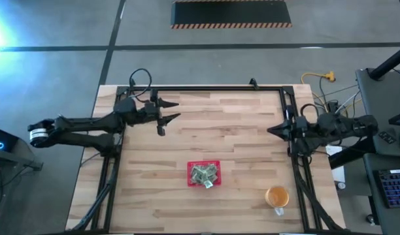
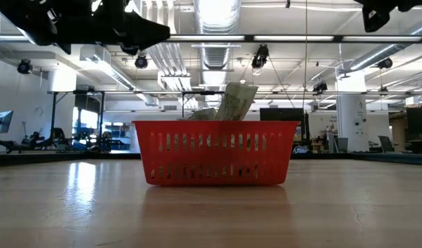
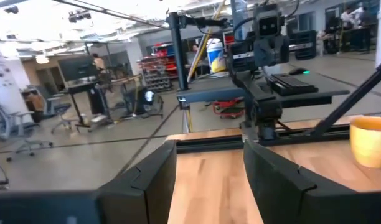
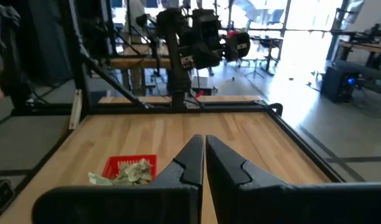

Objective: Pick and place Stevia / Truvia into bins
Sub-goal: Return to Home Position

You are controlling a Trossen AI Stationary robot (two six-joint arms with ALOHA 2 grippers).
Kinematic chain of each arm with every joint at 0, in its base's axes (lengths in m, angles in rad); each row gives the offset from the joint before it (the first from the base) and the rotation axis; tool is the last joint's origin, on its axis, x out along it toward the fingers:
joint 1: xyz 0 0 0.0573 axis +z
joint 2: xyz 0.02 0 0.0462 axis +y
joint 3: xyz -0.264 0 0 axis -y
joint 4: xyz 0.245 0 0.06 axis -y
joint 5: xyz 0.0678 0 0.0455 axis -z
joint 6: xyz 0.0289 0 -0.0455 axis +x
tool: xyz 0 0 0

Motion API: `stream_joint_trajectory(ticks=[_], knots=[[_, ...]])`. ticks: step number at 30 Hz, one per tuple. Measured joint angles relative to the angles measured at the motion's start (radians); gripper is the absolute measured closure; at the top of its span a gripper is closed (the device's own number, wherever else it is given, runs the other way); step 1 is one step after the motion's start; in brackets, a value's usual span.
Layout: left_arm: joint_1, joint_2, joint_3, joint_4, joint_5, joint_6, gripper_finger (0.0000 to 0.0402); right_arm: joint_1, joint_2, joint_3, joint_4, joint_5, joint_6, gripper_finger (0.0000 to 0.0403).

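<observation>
**Operator:** Where do the sachets lie relative to the grippers?

**Technician:** You find the Stevia sachets [image 1: 204, 174] heaped in the red tray [image 1: 191, 166], at mixed angles. 1 stands above the rim and 1 hangs over a wall. The tray sits between the 2 arms, toward the table's front edge and well apart from both. The left gripper [image 1: 172, 111] hangs at the far left, fingers spread and empty. The right gripper [image 1: 272, 130] hangs at the right rail, fingers pressed together on nothing. Neither is markedly nearer. The tray is nearly square, so you have no long axis to align.

**Operator:** And the surroundings?

**Technician:** You see no loose sachets on the wooden table [image 1: 239, 117]. The orange cup [image 1: 276, 195] stands near the front right corner. An open workshop lies beyond.
</observation>
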Motion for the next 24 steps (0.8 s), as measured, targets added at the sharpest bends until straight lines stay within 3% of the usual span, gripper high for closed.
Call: stream_joint_trajectory(ticks=[10,18,24], knots=[[0.060,-0.047,-0.201,0.240,0.012,-0.083,0.0230,-0.002,-0.271,-0.129,-0.054,-0.016,0.021,0.0394],[0.089,-0.095,-0.297,0.310,0.016,-0.131,0.0230,-0.004,-0.231,-0.132,-0.051,-0.022,0.062,0.0394],[0.089,-0.093,-0.304,0.340,0.018,-0.145,0.0230,-0.004,-0.215,-0.185,0.073,-0.036,0.071,0.0394]])
